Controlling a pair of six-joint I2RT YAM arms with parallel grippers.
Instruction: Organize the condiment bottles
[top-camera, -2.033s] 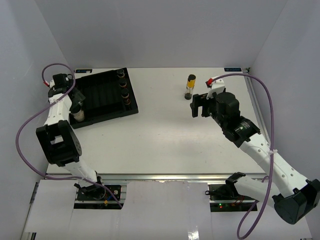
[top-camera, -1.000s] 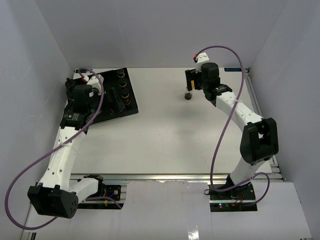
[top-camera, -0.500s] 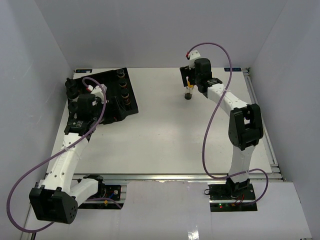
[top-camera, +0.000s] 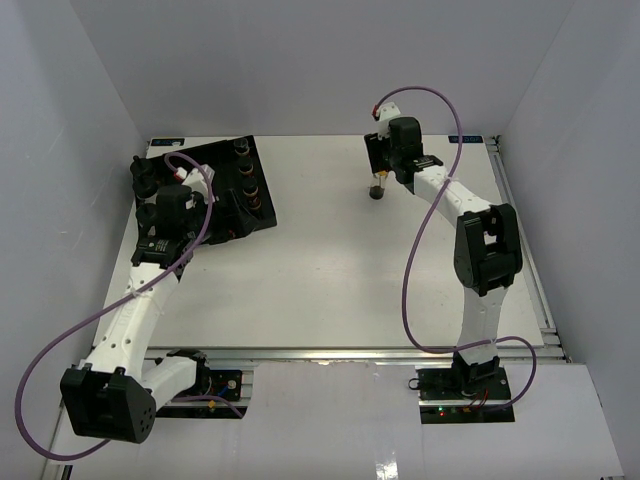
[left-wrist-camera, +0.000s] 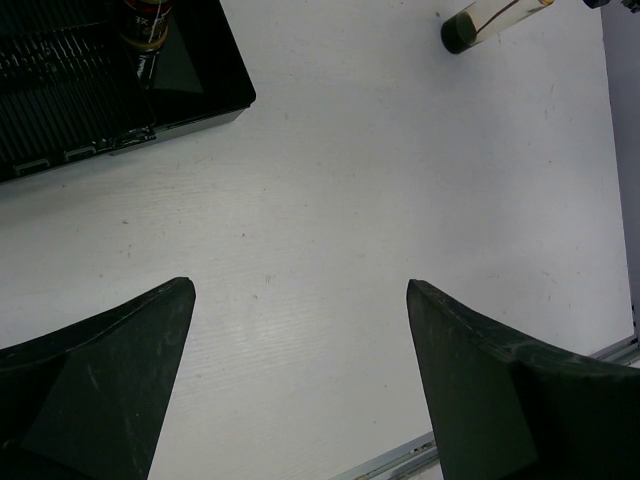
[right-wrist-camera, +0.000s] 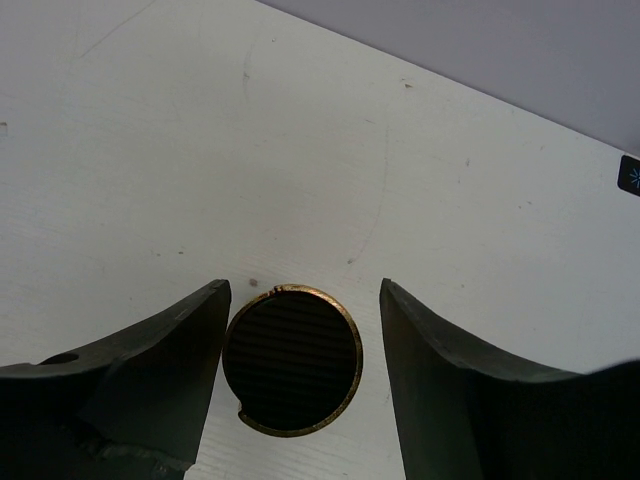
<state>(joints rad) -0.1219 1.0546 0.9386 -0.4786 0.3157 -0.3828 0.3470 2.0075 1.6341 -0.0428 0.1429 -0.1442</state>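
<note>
The slim bottle (top-camera: 378, 186) is seen standing upright on the bare bench (top-camera: 330, 260), towards the far side and right of centre, well apart from the black ribbed tray (top-camera: 205, 195) at the far left. The right hand (right-wrist-camera: 303, 298) is held at its top, tilted well off straight down. In the right wrist view the bottle's round cap (right-wrist-camera: 291, 360) (dark and ribbed, with a gold rim) is framed between the two fingers (right-wrist-camera: 150, 390). The hand is spread astride the cap rather than clamped on it: a sliver of bench is visible on the cap's right side, and the left finger lies just beside the rim. Whether that finger actually touches cannot be told.

The left hand (left-wrist-camera: 298, 300) is spread wide, with nothing between its fingers (left-wrist-camera: 90, 380), and is raised at the tray's end of the bench. Through the gap only white bench is seen. In the left wrist view a corner of the tray is caught at the upper left, with one jar (left-wrist-camera: 146, 22) set in that corner, and the slim bottle appears far off at the upper right.

From above, a row of small jars (top-camera: 252, 187) with dark caps is seen lined along the tray's right-hand edge. The tray's left part is partly hidden by the left arm (top-camera: 130, 310).
</note>
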